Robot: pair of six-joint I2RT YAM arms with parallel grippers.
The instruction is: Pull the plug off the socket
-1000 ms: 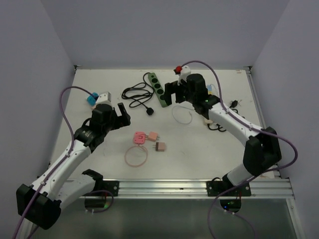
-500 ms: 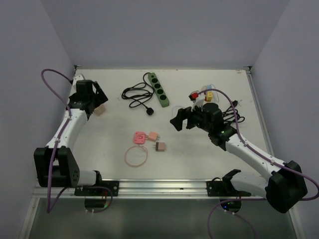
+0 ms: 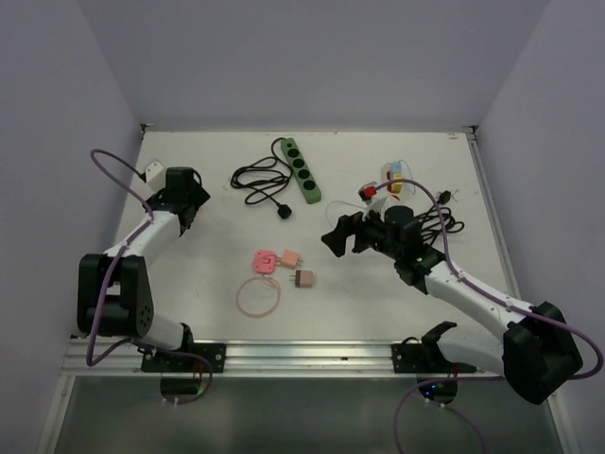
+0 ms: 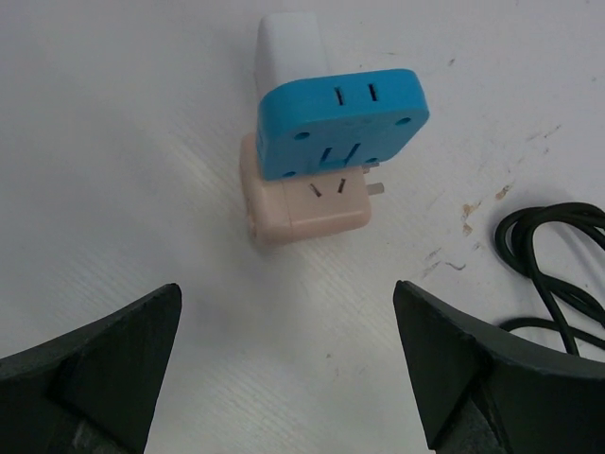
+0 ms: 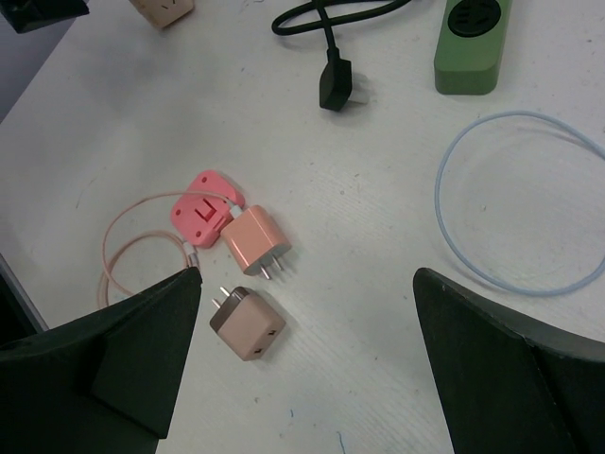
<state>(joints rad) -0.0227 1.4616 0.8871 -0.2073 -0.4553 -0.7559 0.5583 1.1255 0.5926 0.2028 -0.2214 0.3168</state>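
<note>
Blue socket block (image 4: 340, 123) is lying at the far left of the table (image 3: 378, 312), slots facing up. It is overlapping a beige adapter (image 4: 302, 210) on its near side, and a white plug body (image 4: 289, 43) is touching its far edge. Cannot tell from the left wrist view which pieces are actually mated. One metal prong is sticking out beside the beige adapter.

Left gripper (image 4: 285, 288) is hovering just short of this cluster, jaws spread wide, touching nothing, gripping nothing. In the top view the left gripper (image 3: 186, 197) is covering most of the cluster. A black cable (image 4: 553, 274) is curling just to the right of it, apart from the adapters.

Further out, the black cable's coil (image 3: 257, 177) and its black plug (image 3: 284, 212) are lying beside a green power strip (image 3: 301, 170) at the far middle.

Right gripper (image 5: 307, 274) is hanging over the table centre, jaws wide apart and empty. Under it a pink plug (image 5: 203, 210) is touching a salmon charger (image 5: 255, 241), a tan charger (image 5: 248, 324) is lying just nearer, and a pink cable loop (image 5: 128, 248) is trailing to the left. A pale blue cable ring (image 5: 515, 203) is lying to the right, near the power strip's end. A tangle of cords (image 3: 430, 216) is sitting at the far right, partly behind the right arm.
</note>
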